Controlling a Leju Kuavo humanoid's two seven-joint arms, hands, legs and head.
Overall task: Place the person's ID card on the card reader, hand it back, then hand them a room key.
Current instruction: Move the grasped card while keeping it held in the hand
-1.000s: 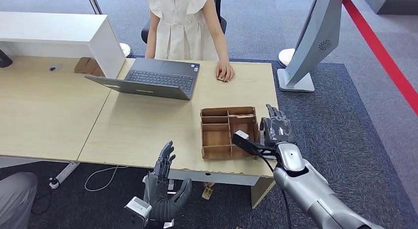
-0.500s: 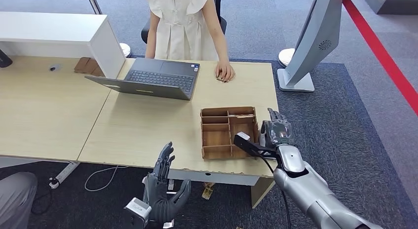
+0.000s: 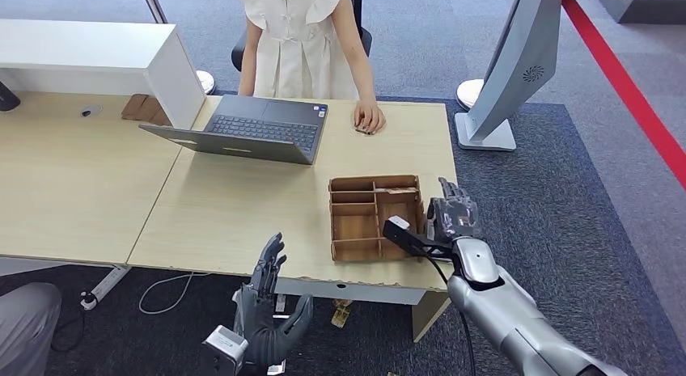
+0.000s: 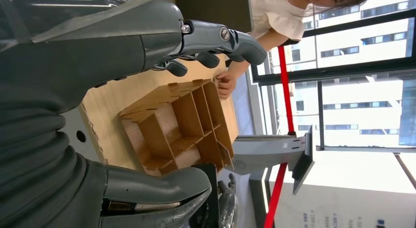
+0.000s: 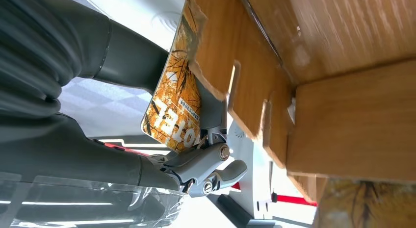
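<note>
Holding an orange hotel key card (image 5: 174,103) beside the wooden divided tray (image 3: 356,226), right hand (image 3: 453,216) pinches it. Left hand (image 3: 267,311) hovers near the table edge (image 3: 202,267), fingers spread, grasping nothing.

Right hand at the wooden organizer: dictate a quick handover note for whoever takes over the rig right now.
Right hand: at the right side of the wooden organizer, holding an orange hotel key card against the organizer's wall.
Left hand: open, holding nothing, hovering at the near table edge.
Person: sitting at the far side, one hand resting on the table next to the laptop.
Done: key card is in hand. I cannot see an ID card or reader, so that part is unconfirmed.
Left: lift the card clear and hand it to the person.
</note>
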